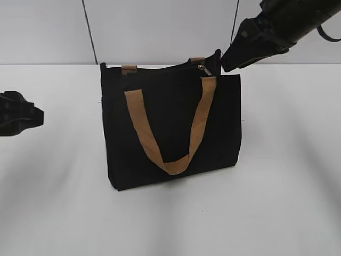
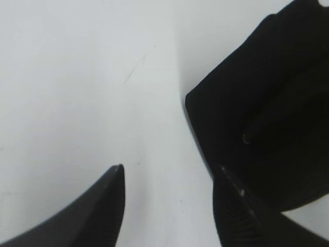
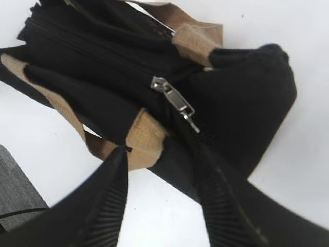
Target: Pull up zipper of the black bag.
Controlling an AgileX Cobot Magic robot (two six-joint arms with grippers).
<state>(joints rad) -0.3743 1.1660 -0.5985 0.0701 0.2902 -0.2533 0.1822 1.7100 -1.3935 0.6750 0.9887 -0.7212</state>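
The black bag (image 1: 170, 128) stands upright on the white table, with a tan strap handle (image 1: 170, 133) hanging down its front. The zipper (image 1: 202, 68) has its silver slider and pull at the right end of the top edge; the slider shows clearly in the right wrist view (image 3: 175, 100). My right gripper (image 1: 222, 63) is open just right of and above that corner, and its fingers (image 3: 163, 154) sit close in front of the pull, holding nothing. My left gripper (image 1: 21, 114) is open and empty at the far left, its fingers (image 2: 172, 172) well to the left of the bag (image 2: 267, 118).
A second tan handle (image 1: 129, 69) lies folded behind the top edge. The white table (image 1: 287, 202) spreads around the bag. A grey wall with dark seams (image 1: 89, 32) stands behind. A grey block (image 3: 15, 190) shows at the lower left of the right wrist view.
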